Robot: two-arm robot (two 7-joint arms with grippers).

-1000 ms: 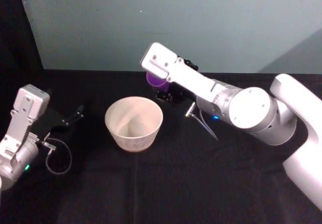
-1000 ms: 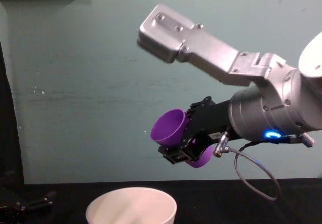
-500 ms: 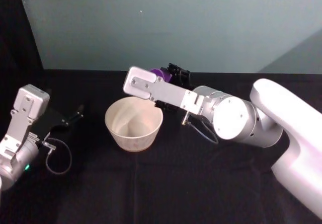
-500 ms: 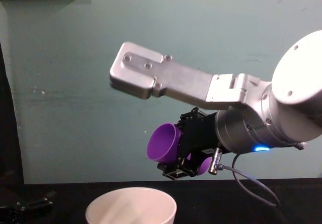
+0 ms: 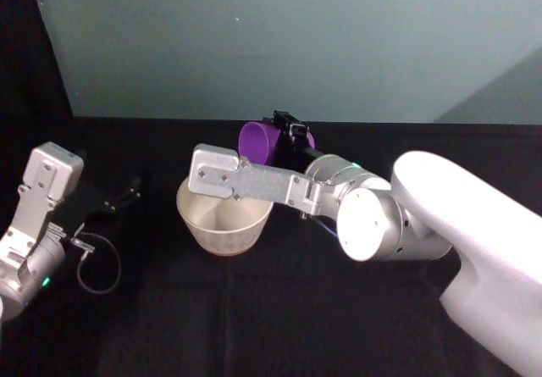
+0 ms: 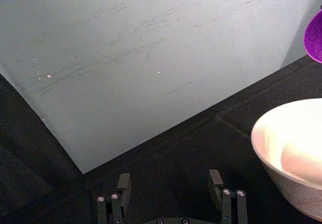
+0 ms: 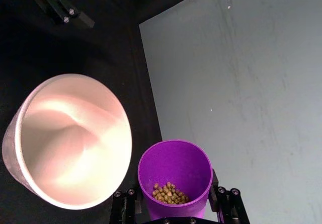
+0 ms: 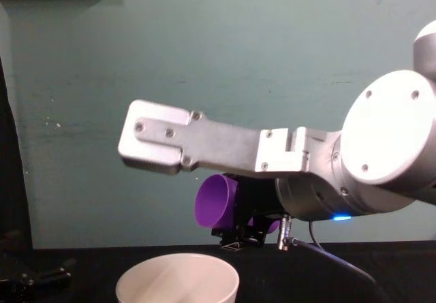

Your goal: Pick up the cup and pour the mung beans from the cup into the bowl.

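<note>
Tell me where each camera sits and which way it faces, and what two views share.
Head view: high, faces forward and down on the bowl and tipped cup; the left arm and right arm show.
Chest view: lower, faces across to the wall; the right arm shows large.
Left wrist view: on the parked left arm, looks past its open jaws toward the bowl.
Right wrist view: looks over jaws shut on the cup, at the mung beans inside.
Shared: all four see bowl and cup.

In the chest view the lower edge cuts off the bowl point(image 8: 177, 277), and the right arm point(image 8: 225, 150) covers part of the cup point(image 8: 212, 201).
</note>
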